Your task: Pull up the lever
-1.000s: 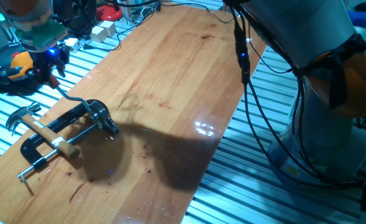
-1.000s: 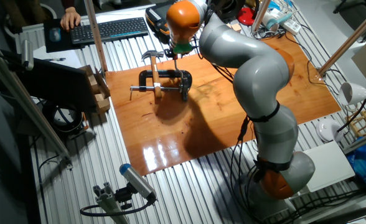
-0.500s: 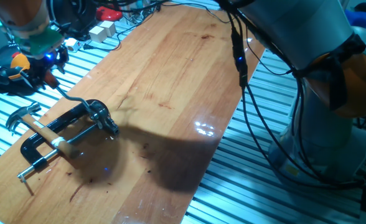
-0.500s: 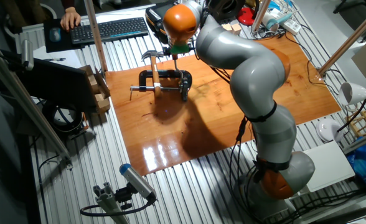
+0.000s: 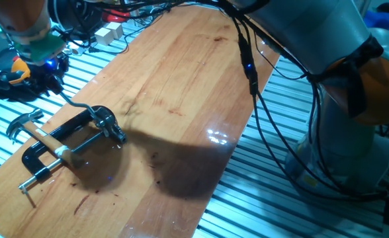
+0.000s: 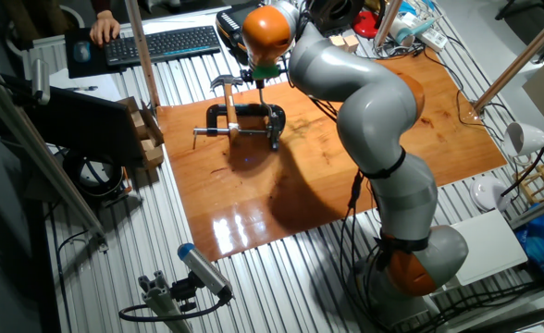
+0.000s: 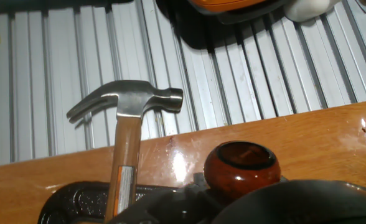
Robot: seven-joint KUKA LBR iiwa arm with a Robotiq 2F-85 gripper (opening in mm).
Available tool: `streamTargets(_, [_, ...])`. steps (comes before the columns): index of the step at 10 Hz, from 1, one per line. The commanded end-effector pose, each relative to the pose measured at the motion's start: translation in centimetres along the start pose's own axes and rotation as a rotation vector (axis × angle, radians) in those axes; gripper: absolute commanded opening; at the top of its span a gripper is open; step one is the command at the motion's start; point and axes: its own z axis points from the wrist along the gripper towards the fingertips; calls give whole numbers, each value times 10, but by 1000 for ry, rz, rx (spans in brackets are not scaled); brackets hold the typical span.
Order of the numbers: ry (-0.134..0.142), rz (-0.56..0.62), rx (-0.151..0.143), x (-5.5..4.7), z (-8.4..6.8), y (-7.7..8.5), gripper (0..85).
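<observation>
The KUKA arm (image 6: pixel 374 102) has rounded silver-grey links joined by orange joint caps, black cables running down its side, and a green-lit ring near the wrist

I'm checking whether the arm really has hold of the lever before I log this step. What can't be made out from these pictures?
- Gripper, one fixed view: in view near the left side; open or shut unclear.
- Contact with the lever: too small in the other fixed view, where the gripper's fingers show below the arm's orange joint.
- Hand view: fingers visible only at the bottom edge; the lever's reddish knob and the hammer show.
</observation>
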Motion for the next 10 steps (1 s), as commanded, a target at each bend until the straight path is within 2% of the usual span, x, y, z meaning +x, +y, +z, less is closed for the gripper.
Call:
streamTargets(1, [7,-10,-3,-1,-3,-3,170])
streamTargets(2, [13,-20,-5,-1,-7,-5,0])
streamTargets(7, [20,-34,2,7,-18,-7,0])
streamTargets(10, [32,-40,5,17,-30,-10,0])
